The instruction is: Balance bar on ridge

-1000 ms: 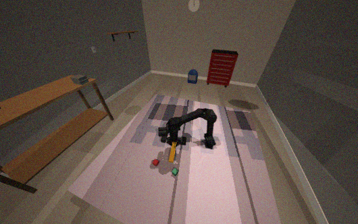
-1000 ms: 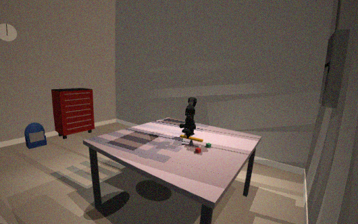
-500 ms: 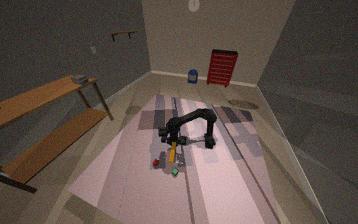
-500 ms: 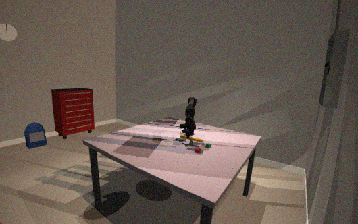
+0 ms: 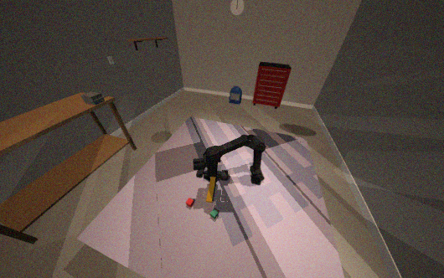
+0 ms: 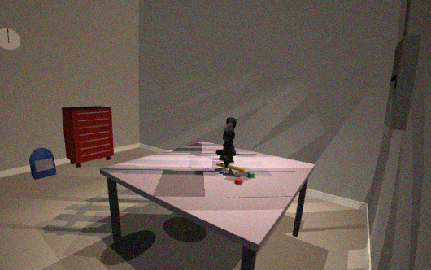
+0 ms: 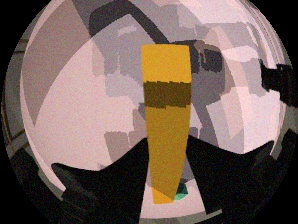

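Observation:
The yellow-orange bar (image 5: 211,190) (image 6: 236,167) (image 7: 167,127) is held near one end in the top view. My gripper (image 5: 213,177) (image 6: 228,163) (image 7: 166,140) is shut on it, with one dark finger on each side in the wrist view. The bar looks roughly level and a little above the table (image 5: 105,226) (image 6: 211,203). A small dim grey shape (image 6: 231,172), perhaps the ridge, shows just below the bar in the exterior view. Whether the bar touches it cannot be told. The ridge cannot be made out in the top view or the wrist view.
A red block (image 5: 190,202) (image 6: 238,180) and a green block (image 5: 214,213) (image 6: 251,175) (image 7: 181,192) lie on the table near the bar's far end. Patchy shadows cross the table. A wooden bench (image 5: 54,110) and a red drawer cabinet (image 5: 271,84) (image 6: 91,133) stand away from it.

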Robot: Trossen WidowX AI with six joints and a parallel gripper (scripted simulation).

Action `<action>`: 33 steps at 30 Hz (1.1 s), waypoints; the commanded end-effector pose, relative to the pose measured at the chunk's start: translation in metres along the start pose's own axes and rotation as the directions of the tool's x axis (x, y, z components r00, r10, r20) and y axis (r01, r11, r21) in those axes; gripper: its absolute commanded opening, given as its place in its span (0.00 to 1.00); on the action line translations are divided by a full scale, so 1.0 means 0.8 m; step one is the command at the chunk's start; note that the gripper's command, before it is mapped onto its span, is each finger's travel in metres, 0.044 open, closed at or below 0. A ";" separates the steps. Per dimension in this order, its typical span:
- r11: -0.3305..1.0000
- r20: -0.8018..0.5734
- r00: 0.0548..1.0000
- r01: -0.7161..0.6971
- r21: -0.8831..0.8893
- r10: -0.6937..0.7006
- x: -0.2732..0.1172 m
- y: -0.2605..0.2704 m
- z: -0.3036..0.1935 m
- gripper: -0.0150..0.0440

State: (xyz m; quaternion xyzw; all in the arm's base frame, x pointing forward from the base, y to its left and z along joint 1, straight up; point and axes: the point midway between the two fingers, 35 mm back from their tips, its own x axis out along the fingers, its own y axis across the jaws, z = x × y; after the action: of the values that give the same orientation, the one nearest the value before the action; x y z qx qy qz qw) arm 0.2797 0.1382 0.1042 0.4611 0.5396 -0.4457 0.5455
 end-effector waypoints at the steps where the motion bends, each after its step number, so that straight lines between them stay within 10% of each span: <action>1: 1.000 0.001 1.000 -0.003 0.006 0.003 0.000 0.001 0.000 0.25; 33: 1.000 0.001 1.000 -0.003 0.006 0.003 0.004 0.000 0.000 0.25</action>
State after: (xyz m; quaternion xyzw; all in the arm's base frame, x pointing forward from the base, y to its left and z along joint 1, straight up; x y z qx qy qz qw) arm 0.2794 0.1381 0.1019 0.4614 0.5394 -0.4456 0.5454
